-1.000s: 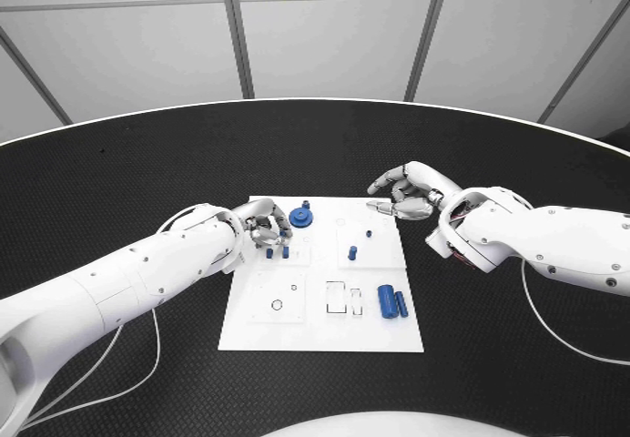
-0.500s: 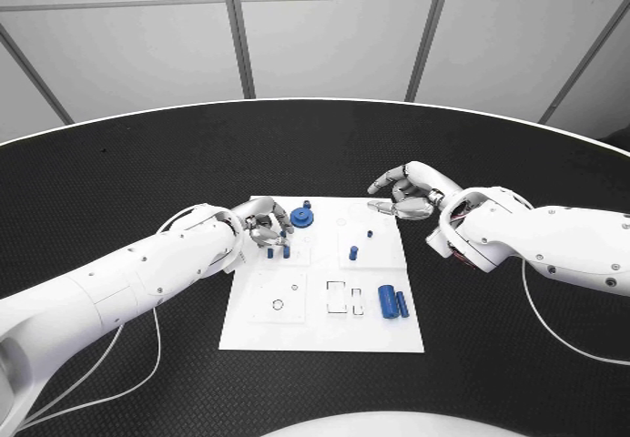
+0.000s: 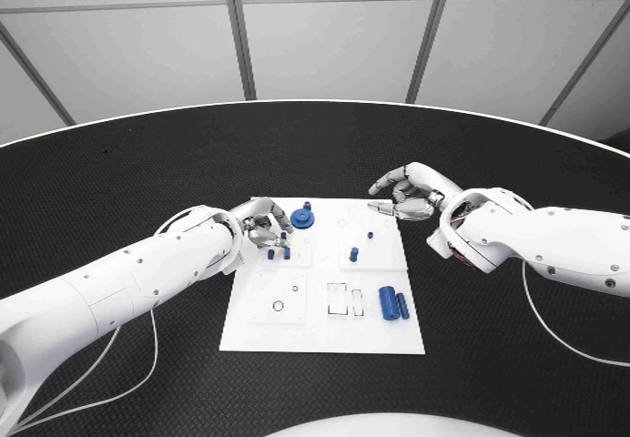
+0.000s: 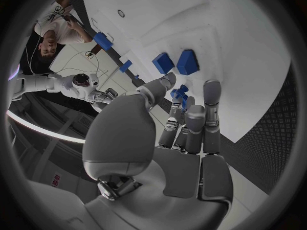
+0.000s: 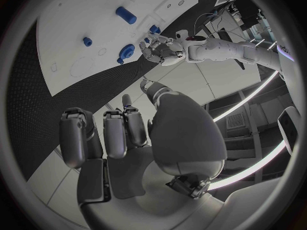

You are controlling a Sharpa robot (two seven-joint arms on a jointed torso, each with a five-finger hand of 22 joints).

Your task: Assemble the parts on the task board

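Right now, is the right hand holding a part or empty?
Empty, as far as the views show: the right hand hovers at the task board's far right corner, fingers curled, with no blue piece between them in the right wrist view.

A round black table (image 3: 157,164) with a thin white rim fills most of the head view, its far edge arcing across the upper part of the frame. Directly on it, just below the middle of the frame, lies the white task board (image 3: 302,332), a flat rectangular plate.
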